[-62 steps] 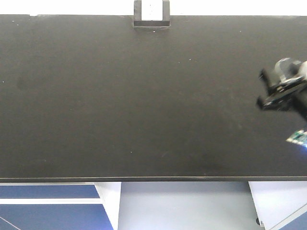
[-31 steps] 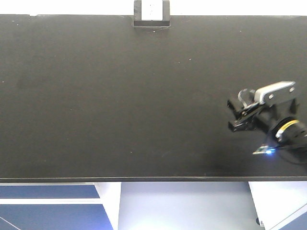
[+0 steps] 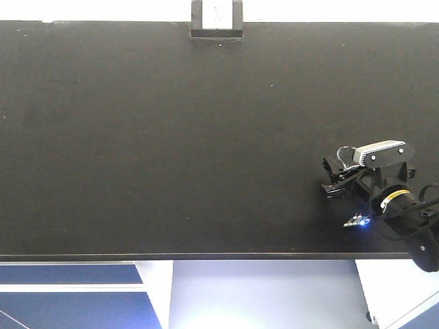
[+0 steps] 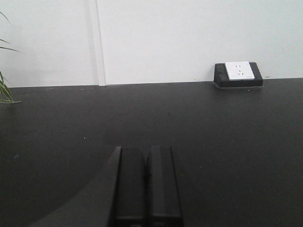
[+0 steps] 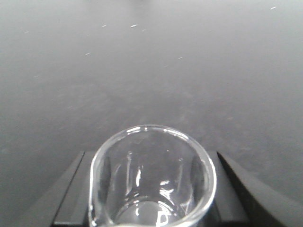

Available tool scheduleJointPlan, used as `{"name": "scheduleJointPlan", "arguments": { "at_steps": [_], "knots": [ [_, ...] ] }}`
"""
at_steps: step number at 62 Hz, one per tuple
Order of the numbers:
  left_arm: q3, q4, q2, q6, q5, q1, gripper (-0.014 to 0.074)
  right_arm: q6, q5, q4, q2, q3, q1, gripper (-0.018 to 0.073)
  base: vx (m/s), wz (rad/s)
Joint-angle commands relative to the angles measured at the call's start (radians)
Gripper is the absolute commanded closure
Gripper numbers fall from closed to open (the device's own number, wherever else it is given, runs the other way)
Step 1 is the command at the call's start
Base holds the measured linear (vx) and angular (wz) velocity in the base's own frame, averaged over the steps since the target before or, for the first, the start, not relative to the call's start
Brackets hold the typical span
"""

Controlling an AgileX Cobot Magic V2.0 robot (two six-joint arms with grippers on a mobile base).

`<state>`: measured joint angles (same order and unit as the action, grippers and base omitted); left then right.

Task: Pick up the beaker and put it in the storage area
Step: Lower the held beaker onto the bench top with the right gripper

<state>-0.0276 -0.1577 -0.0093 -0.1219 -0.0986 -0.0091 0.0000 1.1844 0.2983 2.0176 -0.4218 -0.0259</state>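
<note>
The clear glass beaker (image 5: 151,182) sits between my right gripper's two black fingers, seen from above its rim in the right wrist view. In the front view my right gripper (image 3: 331,177) is low over the right front part of the plain black benchtop (image 3: 171,137), the storage area, shut on the beaker (image 3: 346,157), which shows only as a faint glassy arc there. My left gripper (image 4: 146,184) is shut and empty, its two black fingers (image 4: 161,184) pressed together above the same benchtop (image 4: 227,142). It does not show in the front view.
A small black-and-white socket box (image 3: 217,20) stands at the benchtop's rear edge, also in the left wrist view (image 4: 238,74). A white wall runs behind it. Green plant leaves (image 4: 4,90) show at the far left. The benchtop's front edge (image 3: 206,258) is close to my right gripper.
My right gripper with the beaker has moved left and toward the front of the benchtop, coming lower over it. The left arm is not seen earlier.
</note>
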Motion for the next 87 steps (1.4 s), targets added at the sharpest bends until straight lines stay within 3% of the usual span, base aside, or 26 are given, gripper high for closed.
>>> {"name": "scheduleJointPlan", "arguments": {
  "at_steps": [1, 12, 25, 35, 48, 57, 68, 87],
  "knots": [
    [0.020, 0.001, -0.015, -0.010, 0.079, 0.000, 0.0603, -0.031, 0.115, -0.028, -0.008, -0.008, -0.007, 0.0560, 0.00, 0.00],
    [0.020, 0.001, -0.015, -0.010, 0.079, 0.000, 0.0603, -0.033, 0.139, -0.068, 0.038, -0.008, -0.007, 0.0551, 0.00, 0.00],
    [0.020, 0.001, -0.015, -0.010, 0.079, 0.000, 0.0603, -0.038, 0.159, -0.064, 0.057, -0.008, -0.007, 0.0476, 0.00, 0.00],
    [0.020, 0.001, -0.015, -0.010, 0.079, 0.000, 0.0603, -0.037, 0.159, -0.052, 0.057, -0.008, -0.007, 0.0339, 0.00, 0.00],
    [0.020, 0.001, -0.015, -0.010, 0.079, 0.000, 0.0603, -0.036, 0.159, -0.037, 0.056, -0.005, -0.007, 0.0086, 0.00, 0.00],
    [0.020, 0.001, -0.015, -0.010, 0.079, 0.000, 0.0603, -0.028, 0.159, -0.034, 0.041, -0.005, -0.007, -0.0023, 0.00, 0.00],
    [0.020, 0.001, -0.015, -0.010, 0.079, 0.000, 0.0603, 0.000, 0.148, -0.036, -0.051, 0.014, -0.007, -0.0032, 0.00, 0.00],
    [0.020, 0.001, -0.015, -0.010, 0.079, 0.000, 0.0603, -0.028, 0.159, -0.050, -0.163, 0.191, -0.007, -0.0032, 0.00, 0.00]
  ]
}}
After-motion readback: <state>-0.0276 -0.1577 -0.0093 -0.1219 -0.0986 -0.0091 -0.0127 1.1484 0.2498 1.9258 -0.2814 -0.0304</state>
